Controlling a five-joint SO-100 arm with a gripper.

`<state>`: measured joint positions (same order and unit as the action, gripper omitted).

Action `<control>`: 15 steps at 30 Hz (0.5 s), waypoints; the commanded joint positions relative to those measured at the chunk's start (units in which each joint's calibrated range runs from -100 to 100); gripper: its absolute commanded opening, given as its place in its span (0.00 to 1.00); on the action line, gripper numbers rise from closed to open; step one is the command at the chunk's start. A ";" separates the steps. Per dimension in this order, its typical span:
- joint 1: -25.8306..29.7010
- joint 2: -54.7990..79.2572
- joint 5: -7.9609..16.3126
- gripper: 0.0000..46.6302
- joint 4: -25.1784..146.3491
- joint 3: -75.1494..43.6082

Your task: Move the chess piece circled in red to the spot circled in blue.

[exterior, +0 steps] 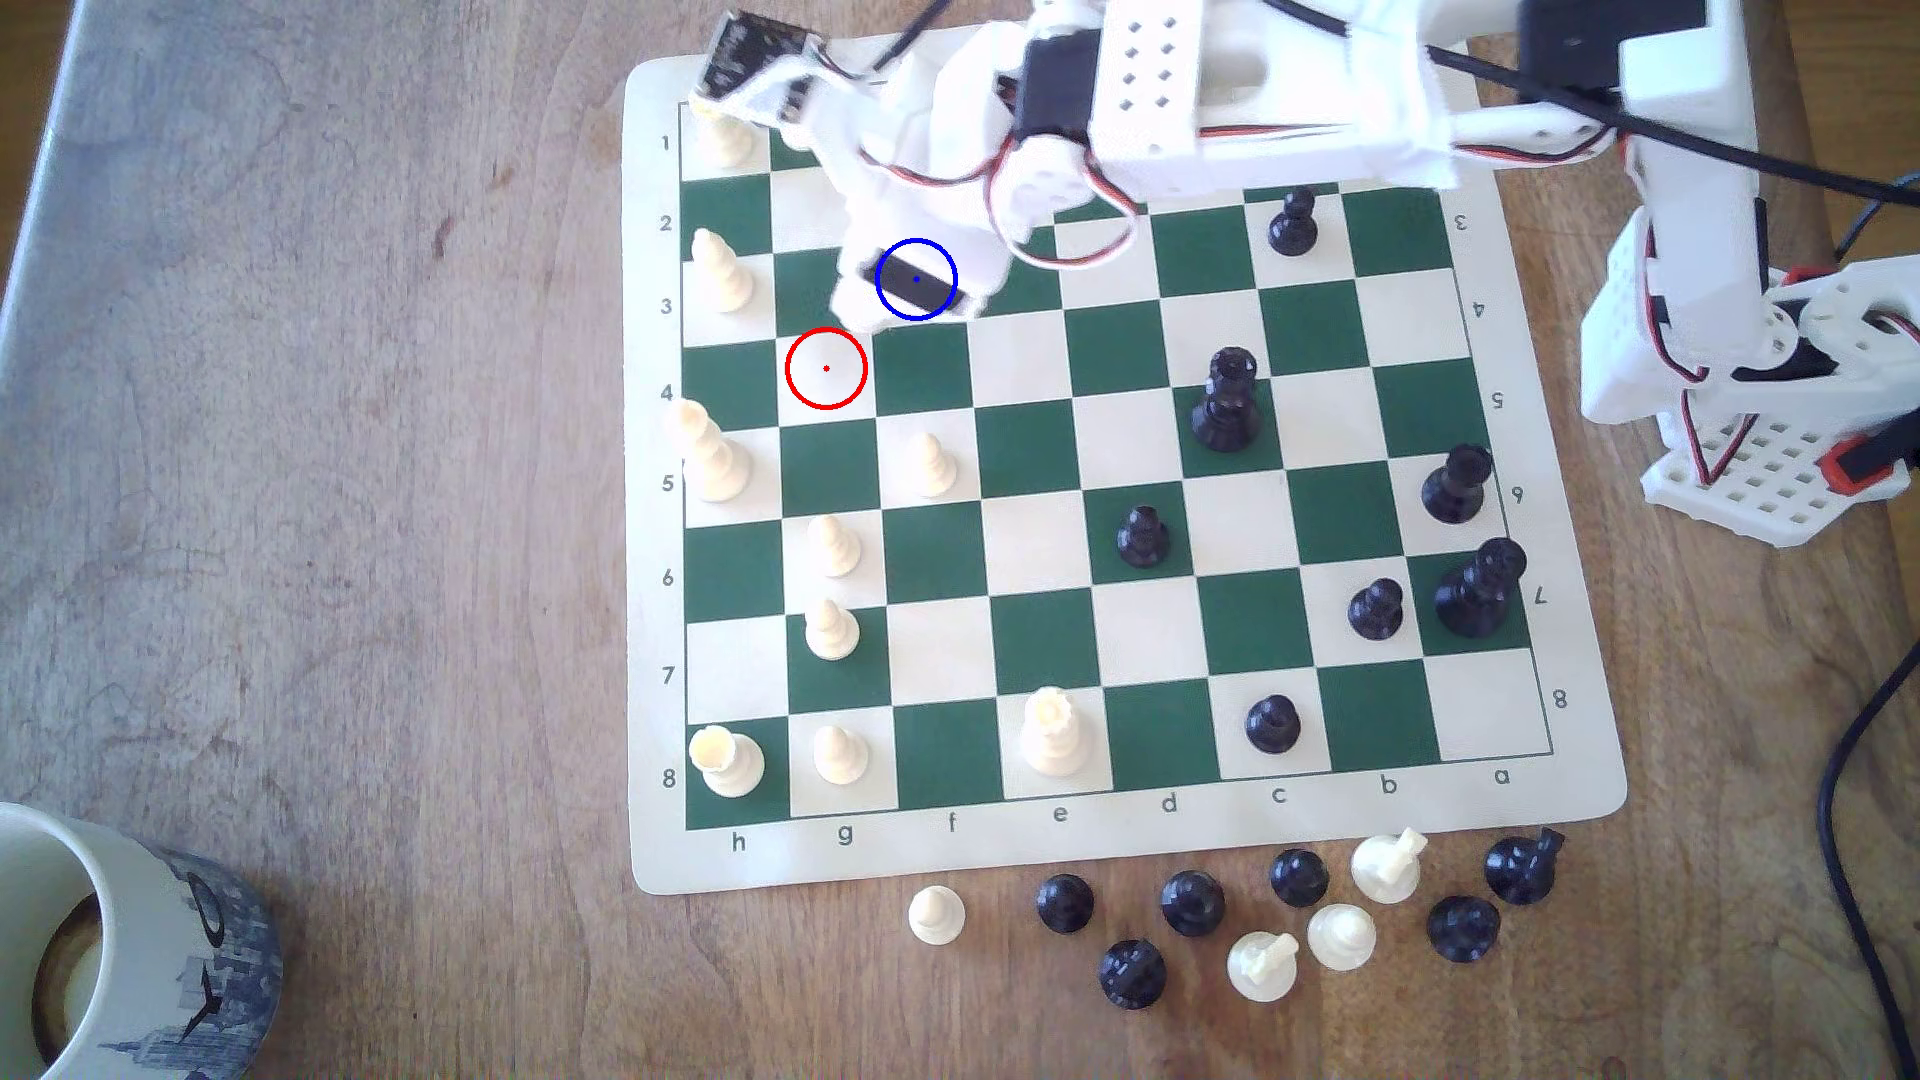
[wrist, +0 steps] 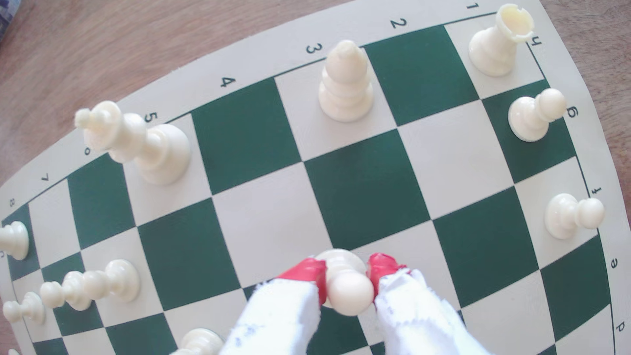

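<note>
Between the red fingertips (wrist: 309, 273), a cream pawn (wrist: 345, 283) is pinched by the gripper (wrist: 345, 276).
Pawn's held upright, ball head toward the wrist camera, over the board (exterior: 1143, 831); the blue-ringed spot (exterior: 915, 278) is hidden under the arm, and a move right to it is still needed before lowering.

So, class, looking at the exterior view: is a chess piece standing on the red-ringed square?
No. The red-ringed square is bare cream board, while the pawn sits between the gripper's red fingertips.
</note>
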<state>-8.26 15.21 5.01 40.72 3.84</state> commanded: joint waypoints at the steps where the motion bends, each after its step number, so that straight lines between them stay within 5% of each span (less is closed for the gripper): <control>1: -0.93 -8.59 -0.73 0.04 -2.72 2.78; 15: -2.34 -6.46 -1.61 0.04 -5.25 5.04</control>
<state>-10.69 14.20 3.64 36.25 9.99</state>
